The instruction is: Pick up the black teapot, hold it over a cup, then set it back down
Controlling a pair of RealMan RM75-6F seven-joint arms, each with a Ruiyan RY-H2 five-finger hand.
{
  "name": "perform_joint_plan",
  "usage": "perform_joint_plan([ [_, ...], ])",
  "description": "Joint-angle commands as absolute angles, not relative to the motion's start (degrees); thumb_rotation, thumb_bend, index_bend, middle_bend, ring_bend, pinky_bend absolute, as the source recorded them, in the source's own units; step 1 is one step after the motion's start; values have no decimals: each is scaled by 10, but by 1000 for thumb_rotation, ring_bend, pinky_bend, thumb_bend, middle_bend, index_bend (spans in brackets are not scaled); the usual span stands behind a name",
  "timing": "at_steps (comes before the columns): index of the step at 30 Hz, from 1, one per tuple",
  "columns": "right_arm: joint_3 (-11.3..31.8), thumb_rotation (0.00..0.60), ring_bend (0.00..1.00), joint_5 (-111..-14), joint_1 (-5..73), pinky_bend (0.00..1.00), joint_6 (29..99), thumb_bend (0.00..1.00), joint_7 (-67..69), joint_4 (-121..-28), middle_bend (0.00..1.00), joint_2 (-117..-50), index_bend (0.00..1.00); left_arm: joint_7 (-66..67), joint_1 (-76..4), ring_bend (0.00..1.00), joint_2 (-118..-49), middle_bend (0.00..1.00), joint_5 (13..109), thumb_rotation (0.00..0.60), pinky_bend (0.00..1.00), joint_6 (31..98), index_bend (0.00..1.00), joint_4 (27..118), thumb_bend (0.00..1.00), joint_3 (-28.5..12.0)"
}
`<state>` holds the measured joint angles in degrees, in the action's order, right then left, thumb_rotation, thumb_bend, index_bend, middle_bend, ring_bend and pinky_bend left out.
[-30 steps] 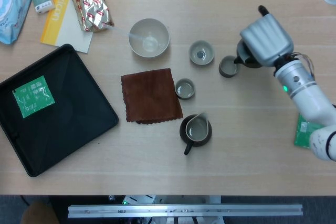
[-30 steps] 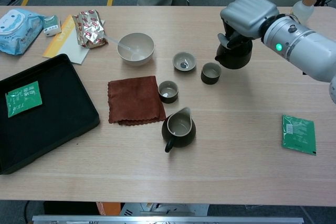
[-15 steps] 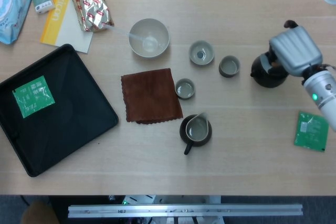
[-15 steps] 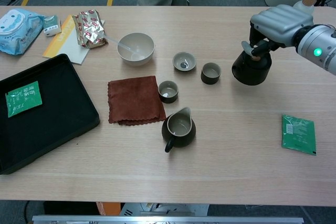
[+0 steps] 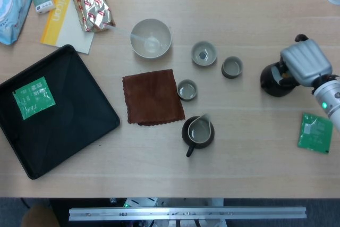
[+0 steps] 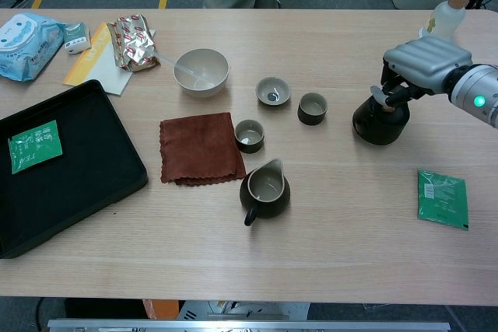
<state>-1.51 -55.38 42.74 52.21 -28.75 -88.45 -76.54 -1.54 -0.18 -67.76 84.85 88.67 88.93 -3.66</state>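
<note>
I see the round, glossy black teapot [image 6: 380,124] sitting on the pale wood-grain tabletop [image 6: 334,223] near its right edge, well right of the small dark cup [image 6: 312,108]. My right hand [image 6: 424,64], a smooth grey shell, sits over the pot's top with fingers curled down around its handle, gripping it. The forearm reaches in from the right edge.
</note>
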Motion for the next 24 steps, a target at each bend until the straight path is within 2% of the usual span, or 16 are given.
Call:
perform_joint_plan([
  [1, -15, 318, 718, -555, 426, 227, 521, 511, -290, -884, 747, -766, 921, -14, -6, 138, -676, 195, 856, 600, 148, 885, 139, 893, 393, -34],
  [16, -15, 318, 648, -547, 423, 217, 512, 511, -317, -901, 657, -760, 849, -4, -21, 138, -677, 195, 897, 600, 142, 879, 139, 902, 393, -16],
  [24, -17, 317, 567, -548, 422, 205, 517, 511, -336, -909, 579, -760, 711, 4, -25, 138, -678, 195, 913, 600, 142, 882, 139, 908, 392, -10],
])
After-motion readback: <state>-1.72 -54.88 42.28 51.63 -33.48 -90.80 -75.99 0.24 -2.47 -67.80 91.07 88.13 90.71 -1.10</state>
